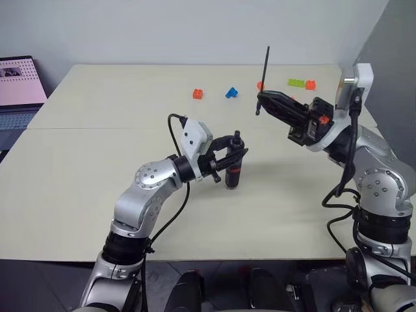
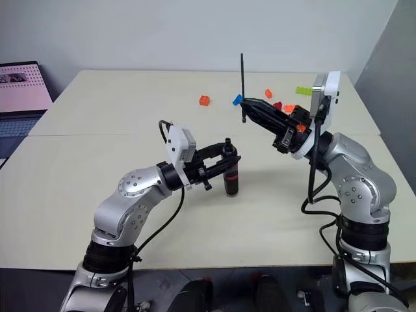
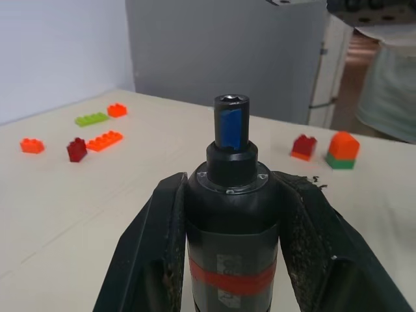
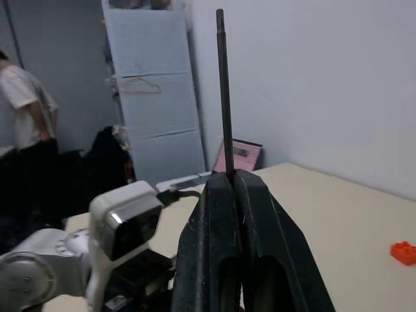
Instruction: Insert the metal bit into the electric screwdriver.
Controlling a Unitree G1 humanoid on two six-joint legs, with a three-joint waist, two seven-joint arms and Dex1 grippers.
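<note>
The electric screwdriver (image 1: 233, 170), black with a red band, stands upright just above the table, socket end up. My left gripper (image 1: 235, 156) is shut on the screwdriver's body; in the left wrist view its fingers (image 3: 153, 250) clamp the barrel (image 3: 231, 195) from both sides. The metal bit (image 1: 264, 75), a thin dark rod, points nearly straight up. My right gripper (image 1: 261, 101) is shut on the bit near its lower end, and the right wrist view shows the rod (image 4: 224, 97) rising from the closed fingertips (image 4: 229, 195). The bit hangs higher than the screwdriver and to its right, well apart from it.
Small toy bricks lie at the table's far side: orange (image 1: 197, 94), blue (image 1: 231, 93), green (image 1: 296, 82) and orange (image 1: 311, 84). A laptop (image 1: 18, 91) sits off the table's left edge. A person (image 4: 23, 97) stands in the room behind.
</note>
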